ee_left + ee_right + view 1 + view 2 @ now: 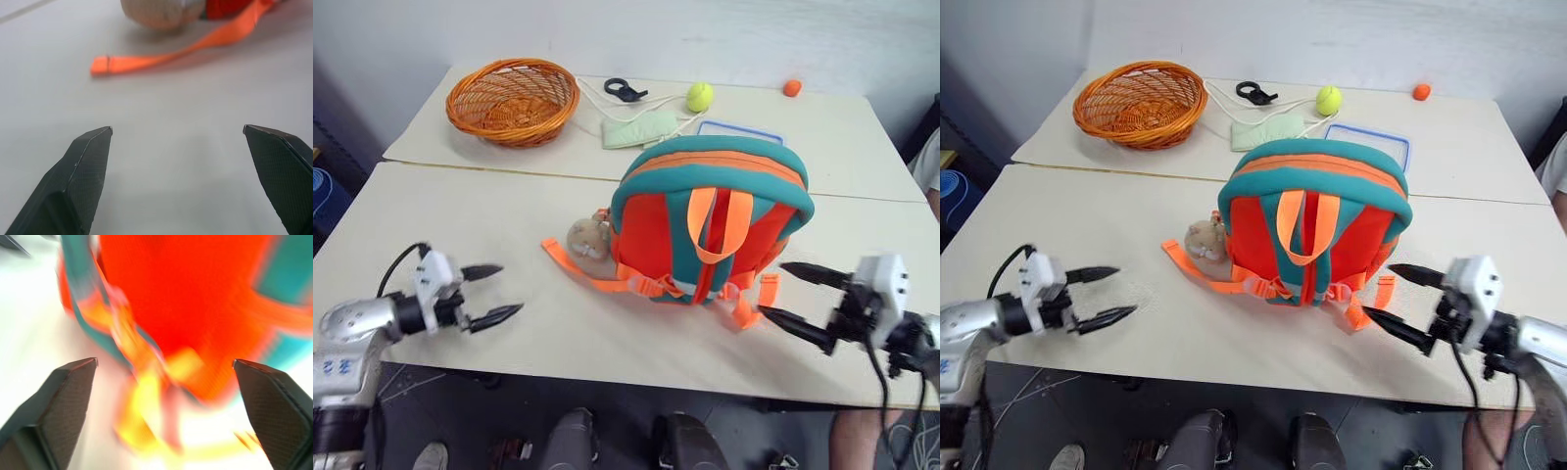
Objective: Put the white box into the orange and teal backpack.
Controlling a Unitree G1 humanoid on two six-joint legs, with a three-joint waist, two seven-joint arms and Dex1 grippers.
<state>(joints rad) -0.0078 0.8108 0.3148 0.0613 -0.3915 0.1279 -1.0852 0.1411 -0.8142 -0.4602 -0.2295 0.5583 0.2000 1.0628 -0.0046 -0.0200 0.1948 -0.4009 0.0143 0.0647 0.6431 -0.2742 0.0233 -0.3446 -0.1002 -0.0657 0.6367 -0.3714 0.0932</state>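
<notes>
- Left eye view: backpack (710, 220) stood on the near table (460, 225), strap side facing the robot, orange handle loop on top, teal rim round its upper edge.
- Hamster toy (587, 238) rested against the backpack's left side; an orange strap (582, 271) trailed from there across the tabletop.
- Left gripper (494, 293): fingers wide apart, holding nothing, well left of the backpack, just above the table.
- Right gripper (803, 299): fingers wide apart, holding nothing, just beside the backpack's lower right corner, not touching it.
- White box: none lay on either table and neither gripper carried one. Judged to be inside the backpack already; the opening could not be seen, so this was not certain.
- Far table: woven basket (513, 100), green cloth (639, 129), black clip (625, 90), yellow-green ball (699, 96), small orange ball (792, 87), blue-rimmed lid (739, 131) partly behind the backpack.
- Progress, as judged: placing looked complete, both grippers released and apart from the bag; nothing evident was left beyond clearing the arms.
</notes>
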